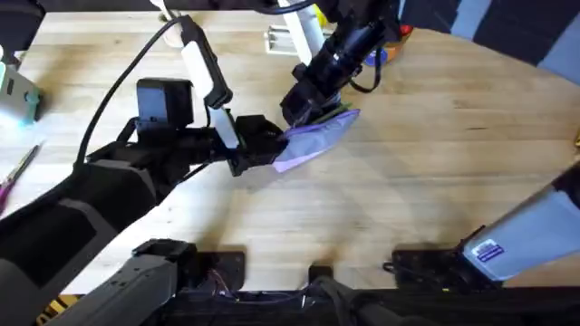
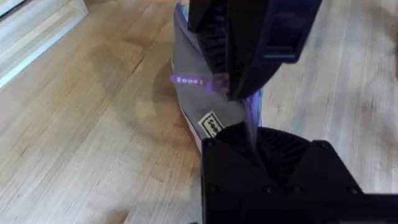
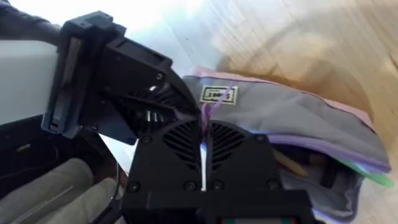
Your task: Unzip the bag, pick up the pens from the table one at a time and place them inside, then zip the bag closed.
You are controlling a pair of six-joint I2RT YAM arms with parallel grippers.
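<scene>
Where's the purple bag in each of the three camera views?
Overhead: bag just above center, between both tools.
Left wrist: center, running from the top edge down to the tool.
Right wrist: center to right.
Shared landmark: the small label on the bag.

- a robot lab or test bench is suggested
- a wide butcher-block table [image 1: 435, 172] is fitted with two arm bases at its near edge
- black cables [image 1: 118, 86] are draped over it
</scene>
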